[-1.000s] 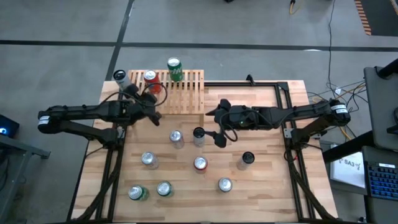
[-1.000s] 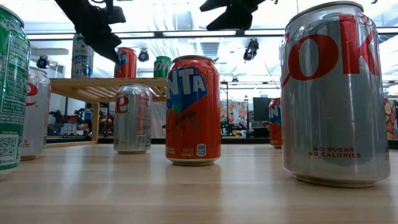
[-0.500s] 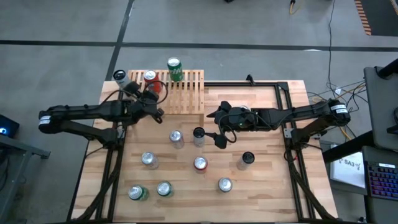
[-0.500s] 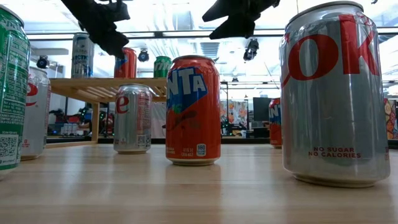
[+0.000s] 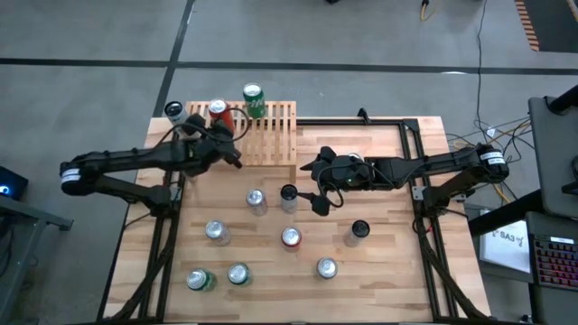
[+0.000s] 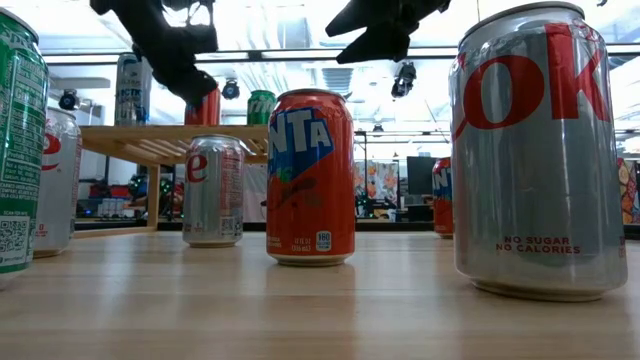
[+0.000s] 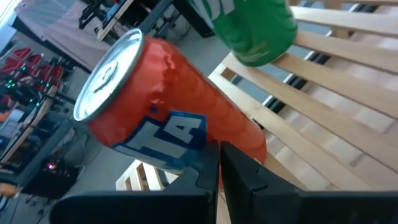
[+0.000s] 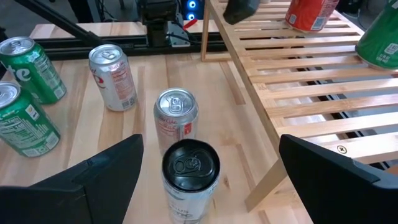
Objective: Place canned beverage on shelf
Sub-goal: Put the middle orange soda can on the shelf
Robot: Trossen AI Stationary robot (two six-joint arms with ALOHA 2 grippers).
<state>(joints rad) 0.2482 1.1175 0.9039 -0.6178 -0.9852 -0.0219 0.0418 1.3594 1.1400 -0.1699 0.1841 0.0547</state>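
The shelf (image 5: 266, 134) is a light-wood slatted rack at the table's far left. On it stand a white can (image 5: 172, 111), an orange can (image 5: 218, 112) and a green can (image 5: 254, 100). My left gripper (image 5: 233, 157) is shut and holds nothing; its tips (image 7: 219, 163) are close in front of the orange can (image 7: 155, 118). My right gripper (image 8: 205, 180) hovers open above mid-table, high over a black-topped can (image 8: 189, 174) that shows between its fingers. Several more cans stand on the table, among them a silver one (image 5: 256, 200). My left gripper's shut fingertips stand right before the orange can's side (image 7: 205, 140), low on the can, slanting down from the table's near left. I cannot tell whether they touch it. The can stands upright on the shelf's slats.
Loose cans stand over the table's near half: silver (image 5: 216, 232), red-topped (image 5: 291, 237), dark (image 5: 358, 231), green (image 5: 200, 281). The shelf's right part (image 8: 323, 106) is bare slats. A black frame rail (image 5: 406, 135) runs along the far right.
My left gripper, shut all the while, has swung toward the table's far edge and the shelf, coming up close to the orange can. The orange can has shifted a little toward the far edge; the other cans on the shelf have kept their places.
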